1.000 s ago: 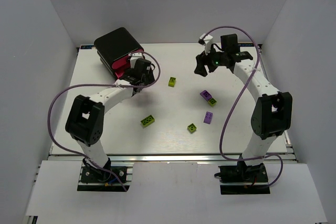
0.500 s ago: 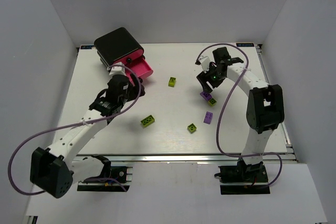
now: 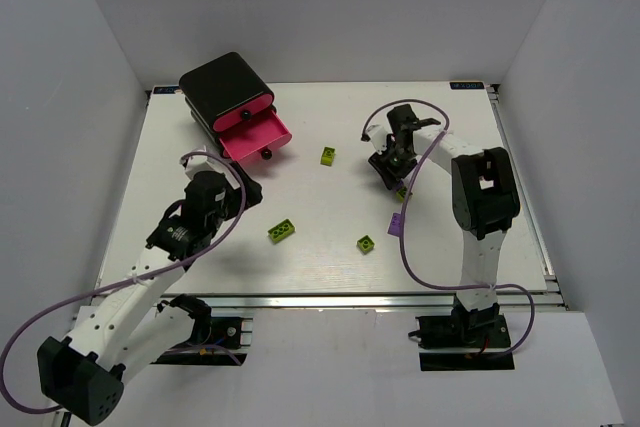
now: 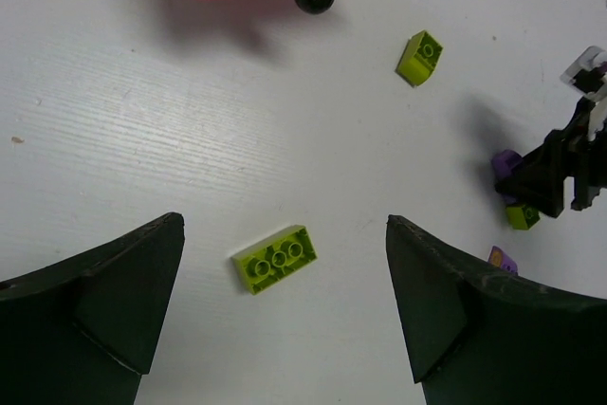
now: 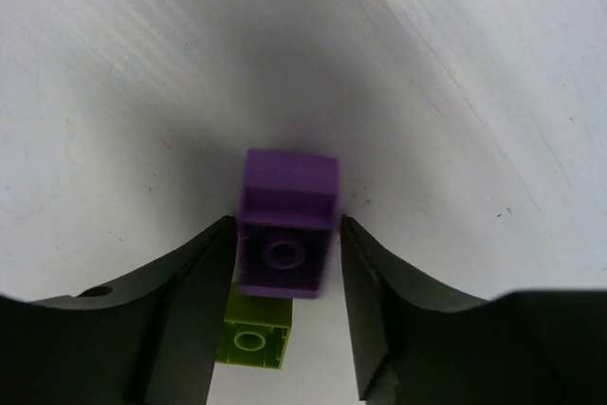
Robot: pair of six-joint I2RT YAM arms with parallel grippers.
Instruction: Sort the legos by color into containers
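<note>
Right wrist view, and the purple brick (image 5: 287, 220) sits flat on the table (image 5: 455, 92), dead centre between the fingers (image 5: 180, 329), its long axis running 12 to 6 straight down the gap. The right gripper (image 5: 285, 234) straddles it at 9 and 3, jaws parted just wider than the brick and lined up on its long sides (whether the pads actually touch it is too close to call). Watch that lime brick (image 5: 253, 331) tucked against its 6 o'clock end, seemingly touching: a squeeze could drag it along, I'd say.

From above, this pair lies at about 3 o'clock from the table's middle. The open pink drawer (image 3: 258, 133) is off toward 9 to 10 o'clock from there, well apart. The left gripper (image 4: 285, 225) hovers wide open and empty to the upper left of a long lime brick (image 4: 275, 258), nearer that drawer. So purple looks like the right arm's pick: close, then lift.
</note>
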